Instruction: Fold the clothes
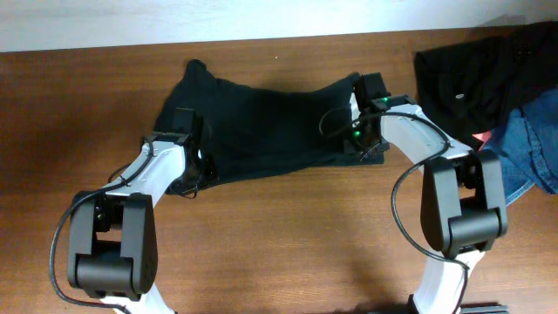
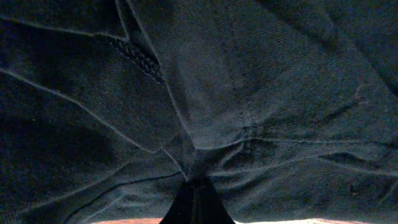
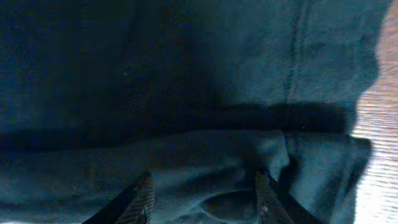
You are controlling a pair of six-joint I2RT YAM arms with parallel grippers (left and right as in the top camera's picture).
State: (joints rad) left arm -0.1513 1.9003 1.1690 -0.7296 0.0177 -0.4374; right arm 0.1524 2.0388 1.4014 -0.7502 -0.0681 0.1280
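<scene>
Pinching one pair of black trousers, left fingers [image 2: 196,208] press together; right fingers [image 3: 142,202] spread over it.

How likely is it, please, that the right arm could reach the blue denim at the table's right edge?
Probably yes: the denim lies uncovered beside that arm, though its tool straddles the black trousers.

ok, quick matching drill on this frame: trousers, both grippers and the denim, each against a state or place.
1. black trousers
2. left gripper
3. right gripper
4. blue denim

a. jaws apart, fabric between them
b. far right edge of the overhead view
c. pinched shut on fabric
d. spread out, centre of the overhead view

Pairs: 1-d, 2-c, 3-a, 4-b
</scene>
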